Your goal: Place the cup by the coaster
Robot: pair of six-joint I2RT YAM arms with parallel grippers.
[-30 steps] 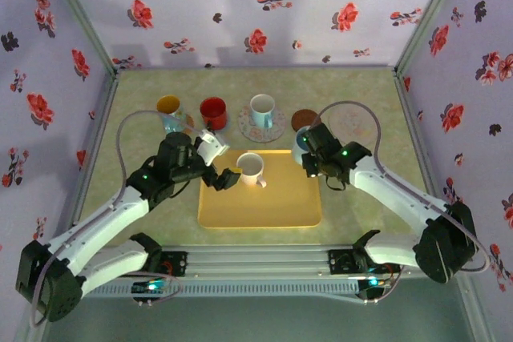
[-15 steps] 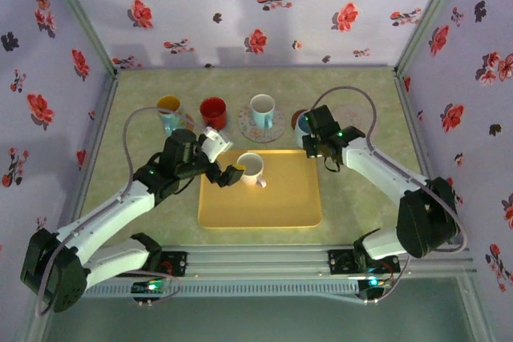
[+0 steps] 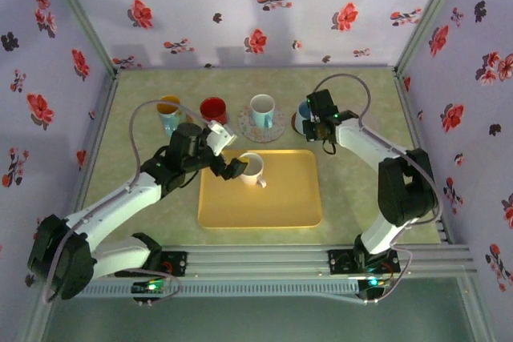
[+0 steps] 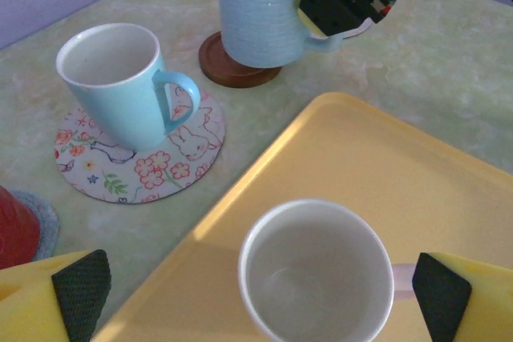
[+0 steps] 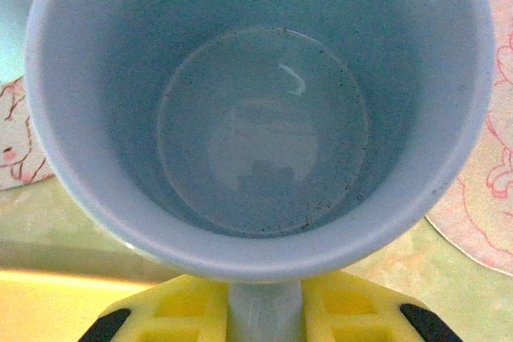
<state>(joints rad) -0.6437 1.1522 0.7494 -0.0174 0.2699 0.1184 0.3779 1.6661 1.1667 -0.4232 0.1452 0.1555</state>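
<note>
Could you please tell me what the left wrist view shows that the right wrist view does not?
Left wrist adds the white ceramic cup on the yellow plastic tray, inside the open left claw, plus the brown round coaster at the base of the blue ribbed ceramic mug. Right wrist adds that mug's empty inside and the yellow fingers pinching its handle. Both share the mug, held in the right claw.

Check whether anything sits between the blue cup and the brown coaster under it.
Nothing visible does. The right gripper holds the blue cup by its handle over the brown coaster, whose showing edge is bare. The turquoise mug stands apart on its floral mat.
</note>
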